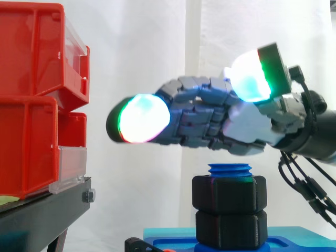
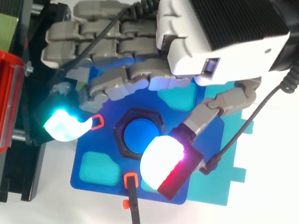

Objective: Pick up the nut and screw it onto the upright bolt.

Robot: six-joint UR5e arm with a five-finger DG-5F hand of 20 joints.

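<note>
Step in hand: judged late in the task. The grey segmented robot hand [image 1: 247, 126] hovered at frame centre, just above the bolt with a slim gap. Its fingers were stretched toward the left and the thumb was raised, open and holding nothing. One glowing fingertip pad [image 1: 143, 118] pointed at the bins.

The black hexagonal plastic nut [image 1: 229, 194] sat threaded on the upright blue plastic bolt [image 1: 229, 169] at lower centre, with a few threads proud above it. It rested on a second black hex nut [image 1: 229, 228] below.

From above, the nut [image 2: 118, 132] ringed the bolt [image 2: 135, 135], between the finger pads and the thumb pad [image 2: 161, 158].

Next move, as judged: if more turns are wanted, the hand must drop so that pads meet opposite flats of the upper nut, then rotate without dragging the lower one. If not, lift clear.

Surroundings:
- white curtain [image 1: 147, 52] across the back
- stacked red plastic bins [image 1: 31, 105] at left, on a black stand [image 1: 42, 210]
- blue fixture plate [image 2: 109, 177] carrying the bolt, lying over a teal plate [image 2: 219, 176]
- small orange clip [image 2: 97, 121] beside the nut
</note>
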